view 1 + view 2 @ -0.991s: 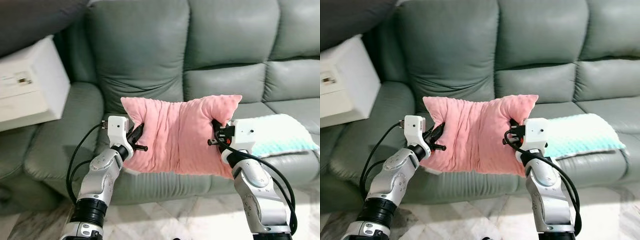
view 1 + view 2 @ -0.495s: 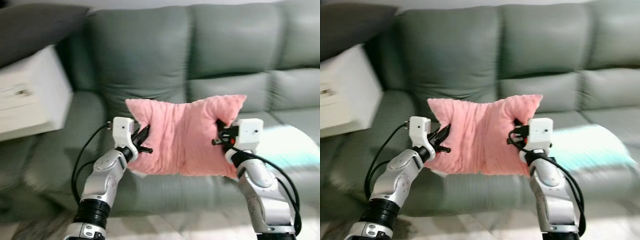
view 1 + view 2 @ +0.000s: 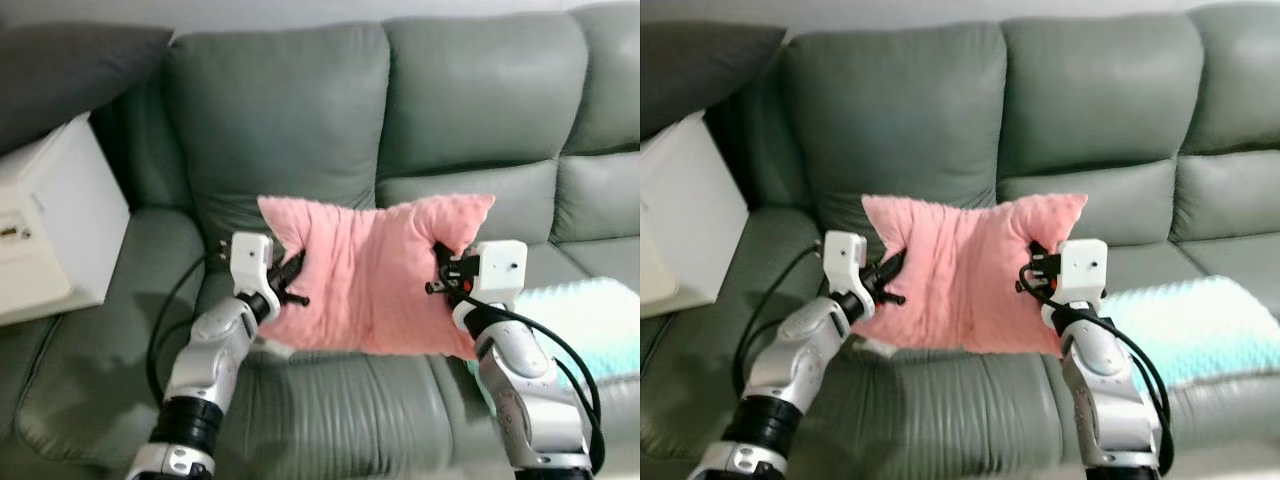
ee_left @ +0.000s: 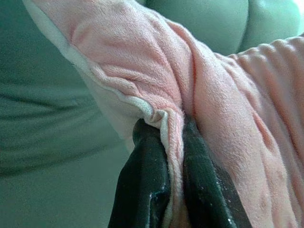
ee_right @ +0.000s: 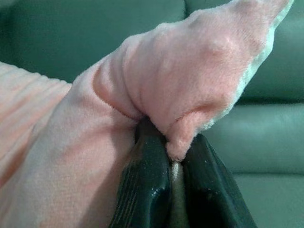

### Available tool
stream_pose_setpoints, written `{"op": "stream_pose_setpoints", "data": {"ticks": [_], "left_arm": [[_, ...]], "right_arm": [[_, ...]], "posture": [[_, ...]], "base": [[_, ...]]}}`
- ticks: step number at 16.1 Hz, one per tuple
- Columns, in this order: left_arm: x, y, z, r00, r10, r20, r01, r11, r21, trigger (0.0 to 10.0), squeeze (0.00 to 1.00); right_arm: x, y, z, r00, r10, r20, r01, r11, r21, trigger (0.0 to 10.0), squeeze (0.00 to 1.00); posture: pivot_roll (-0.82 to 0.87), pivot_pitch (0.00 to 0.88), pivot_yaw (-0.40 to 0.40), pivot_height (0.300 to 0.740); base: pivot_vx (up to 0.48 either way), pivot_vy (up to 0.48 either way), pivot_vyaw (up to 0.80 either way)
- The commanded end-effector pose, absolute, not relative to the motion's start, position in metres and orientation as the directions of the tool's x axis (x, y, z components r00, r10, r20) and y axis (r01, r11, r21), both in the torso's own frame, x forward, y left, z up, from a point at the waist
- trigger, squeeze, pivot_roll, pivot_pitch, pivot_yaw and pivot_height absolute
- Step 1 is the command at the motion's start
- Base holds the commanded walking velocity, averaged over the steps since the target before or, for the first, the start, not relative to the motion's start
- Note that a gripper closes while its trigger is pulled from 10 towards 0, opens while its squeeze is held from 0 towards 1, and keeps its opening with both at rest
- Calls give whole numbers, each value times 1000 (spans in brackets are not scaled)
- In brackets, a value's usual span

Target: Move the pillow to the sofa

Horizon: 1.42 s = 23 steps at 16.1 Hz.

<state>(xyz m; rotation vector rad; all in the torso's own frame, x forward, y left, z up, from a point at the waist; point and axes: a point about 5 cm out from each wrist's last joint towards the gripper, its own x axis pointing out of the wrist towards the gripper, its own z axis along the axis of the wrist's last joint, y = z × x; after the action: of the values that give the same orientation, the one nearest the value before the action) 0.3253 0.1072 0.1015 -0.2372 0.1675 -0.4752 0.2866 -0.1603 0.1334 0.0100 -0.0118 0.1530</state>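
Observation:
A pink plush pillow (image 3: pixel 375 280) hangs in the air between my two arms, over the seat of the grey-green sofa (image 3: pixel 290 110). My left gripper (image 3: pixel 290 275) is shut on the pillow's left edge, and my right gripper (image 3: pixel 442 280) is shut on its right edge. In the left wrist view the black fingers (image 4: pixel 142 185) pinch a fold of pink fabric (image 4: pixel 213 109). The right wrist view shows the same pinch on a pink corner (image 5: pixel 190 80) between two fingers (image 5: pixel 145 185).
A white box-like cabinet (image 3: pixel 45 230) stands at the left beside the sofa arm. A dark cushion (image 3: pixel 70 60) lies at the upper left. A mint and white blanket (image 3: pixel 590 320) covers the seat at the right. The seat cushion (image 3: pixel 330 410) lies under the pillow.
The camera has come closer to the sofa, so the floor has dropped out of sight. The pillow is still held by both grippers and now hangs over the seat.

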Motion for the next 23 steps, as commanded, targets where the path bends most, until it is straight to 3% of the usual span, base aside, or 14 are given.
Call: {"op": "stream_pose_setpoints", "data": {"ticks": [1, 13, 15, 19, 23], "left_arm": [[326, 115, 104, 886, -452, -98, 419, 875, -244, 10000, 0], [329, 142, 95, 944, -287, -164, 280, 958, -68, 10000, 0], [330, 158, 87, 958, -205, -203, 204, 979, -25, 10000, 0], [325, 172, 64, 945, -199, -260, 203, 979, -12, 10000, 0], [316, 189, 40, 937, -134, -323, 141, 990, 1, 10000, 0]], "right_arm": [[287, -147, 141, 979, 198, 49, -199, 980, 18, 10000, 0], [283, -140, 134, 970, 242, 38, -244, 967, 76, 10000, 0], [290, -140, 129, 968, 249, 27, -250, 964, 88, 10000, 0], [307, -139, 114, 968, 248, -33, -244, 966, 91, 10000, 0], [307, -147, 86, 978, 166, -129, -150, 981, 125, 10000, 0]], "posture": [[-182, 0, 44, 740], [-162, 0, 54, 740], [-155, 0, 58, 740], [-122, 0, 63, 740], [-106, 86, 65, 740]], "base": [[0, 0, 0], [0, 0, 0], [0, 0, 0], [0, 0, 0], [0, 0, 0]]}}
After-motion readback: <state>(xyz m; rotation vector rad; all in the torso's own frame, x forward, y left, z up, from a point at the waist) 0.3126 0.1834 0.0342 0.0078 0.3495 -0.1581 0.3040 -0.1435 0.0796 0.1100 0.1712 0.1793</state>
